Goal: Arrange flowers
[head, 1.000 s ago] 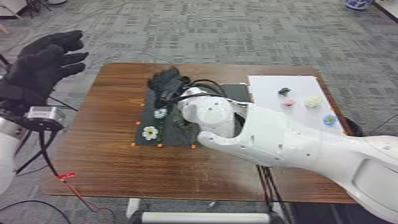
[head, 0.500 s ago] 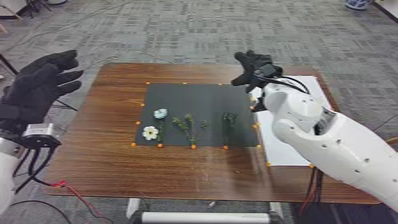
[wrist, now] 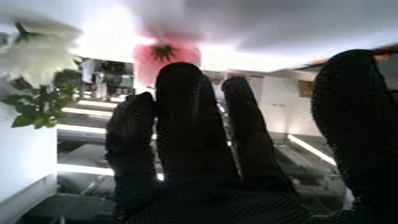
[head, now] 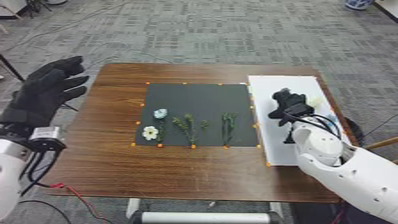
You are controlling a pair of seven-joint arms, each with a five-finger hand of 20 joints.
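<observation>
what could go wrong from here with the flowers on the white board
The right hand is close to the pink flower, so its straight fingers might nudge the bloom away instead of gripping it. The white flower with green leaves is nearby and could get brushed. If a bloom is brought to the dark mat, it may disturb the thin green stems lying there.

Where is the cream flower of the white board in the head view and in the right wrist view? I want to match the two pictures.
Head view: cream flower on the white board, just right of the right hand, which partly covers it.
Right wrist view: near the picture's edge, on the side away from the thumb, with green leaves close by.
Shared landmark: the right hand in its black glove.
</observation>
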